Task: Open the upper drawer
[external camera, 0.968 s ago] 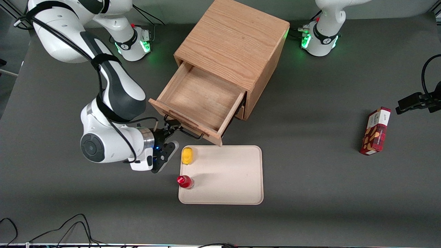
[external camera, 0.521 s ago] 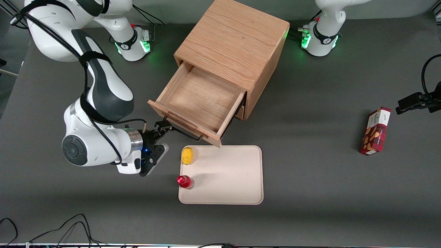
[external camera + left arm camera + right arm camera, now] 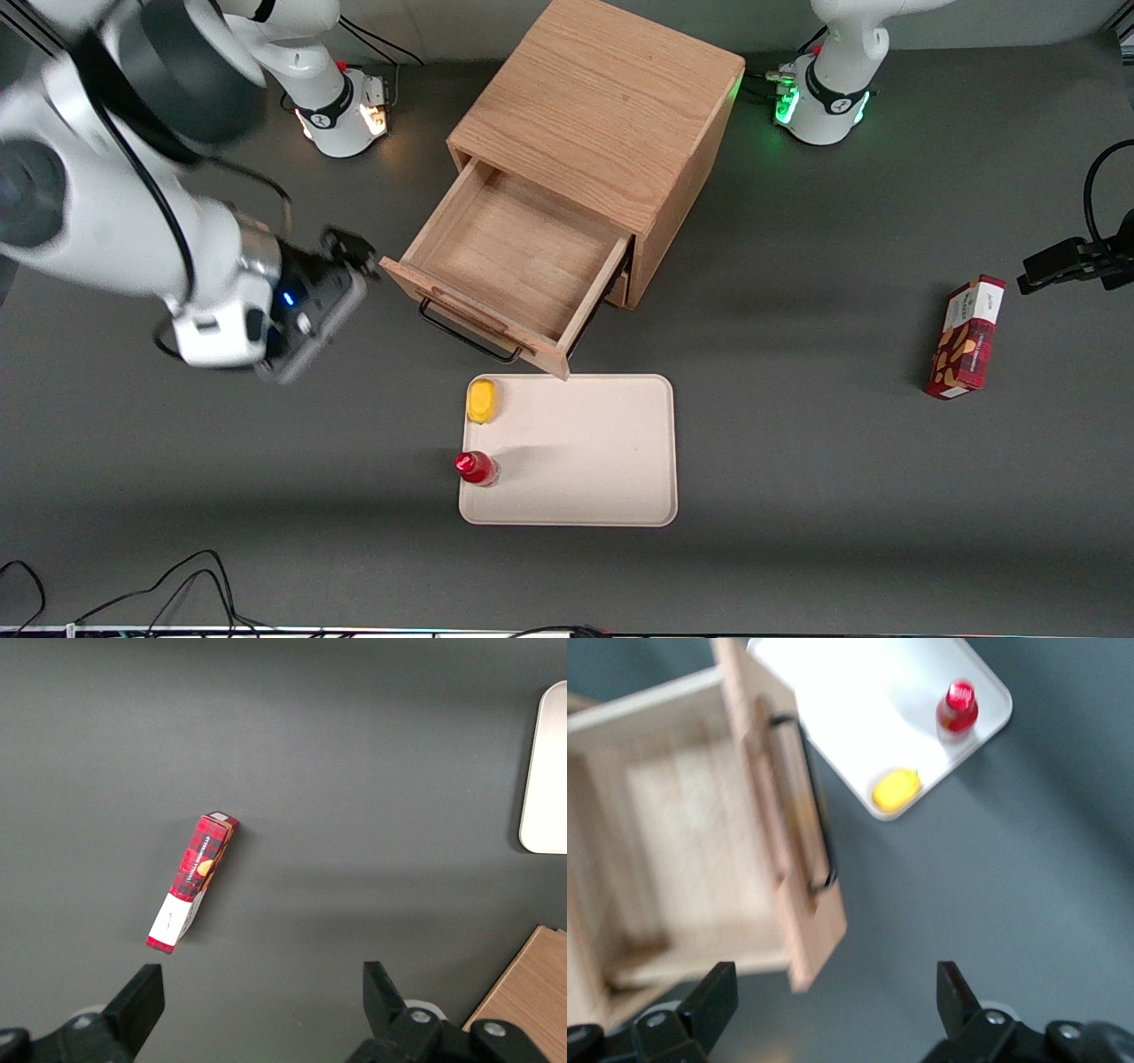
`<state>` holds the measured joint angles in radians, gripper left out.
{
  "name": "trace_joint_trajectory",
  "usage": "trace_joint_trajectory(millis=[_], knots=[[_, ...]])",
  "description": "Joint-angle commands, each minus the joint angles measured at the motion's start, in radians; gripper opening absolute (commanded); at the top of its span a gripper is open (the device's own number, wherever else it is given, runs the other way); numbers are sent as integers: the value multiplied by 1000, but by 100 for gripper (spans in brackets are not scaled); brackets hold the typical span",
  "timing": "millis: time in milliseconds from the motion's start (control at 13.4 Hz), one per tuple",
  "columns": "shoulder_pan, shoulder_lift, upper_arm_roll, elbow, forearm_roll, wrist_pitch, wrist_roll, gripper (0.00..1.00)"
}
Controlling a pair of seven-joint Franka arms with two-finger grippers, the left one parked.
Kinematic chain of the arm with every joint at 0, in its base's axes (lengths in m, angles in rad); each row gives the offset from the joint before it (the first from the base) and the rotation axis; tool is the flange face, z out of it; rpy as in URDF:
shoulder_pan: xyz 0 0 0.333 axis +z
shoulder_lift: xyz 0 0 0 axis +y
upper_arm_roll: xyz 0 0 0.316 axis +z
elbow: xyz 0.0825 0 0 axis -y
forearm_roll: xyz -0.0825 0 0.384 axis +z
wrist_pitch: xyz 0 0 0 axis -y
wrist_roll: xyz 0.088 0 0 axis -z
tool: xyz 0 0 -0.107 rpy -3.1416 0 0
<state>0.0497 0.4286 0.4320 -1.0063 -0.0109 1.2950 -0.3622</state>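
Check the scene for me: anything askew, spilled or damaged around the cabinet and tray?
Nothing stands out. The upper drawer is pulled out, bare inside, its handle intact. The gripper, open, is off the handle. The yellow item and red bottle sit on the tray; no spill.

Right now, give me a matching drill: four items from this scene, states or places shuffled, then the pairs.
Items:
1. upper drawer
2. end effector
3. red bottle
4. red box

States or places:
A. on the tray, at its edge
B. pulled out, nothing inside
C. lying on the table toward the parked arm's end
D. open, raised, holding nothing, off the handle

Pairs: 1-B, 2-D, 3-A, 4-C
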Motion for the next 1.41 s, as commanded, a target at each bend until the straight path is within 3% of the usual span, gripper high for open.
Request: trace_joint_trajectory(millis=[0, 149, 372, 521, 745, 894, 1340], knots=[[-27, -161, -50, -57, -30, -112, 48, 100], [-28, -233, -152, -60, -6, -164, 101, 100], [-28, -338, -237, -154, 5, -331, 234, 100], [-31, -495, -243, -430, 6, -224, 385, 100], [-33, -799, -330, -887, 43, 86, 398, 100], [-33, -821, -341, -911, 49, 118, 396, 100], [-30, -685, -398, -766, 49, 112, 396, 100]])
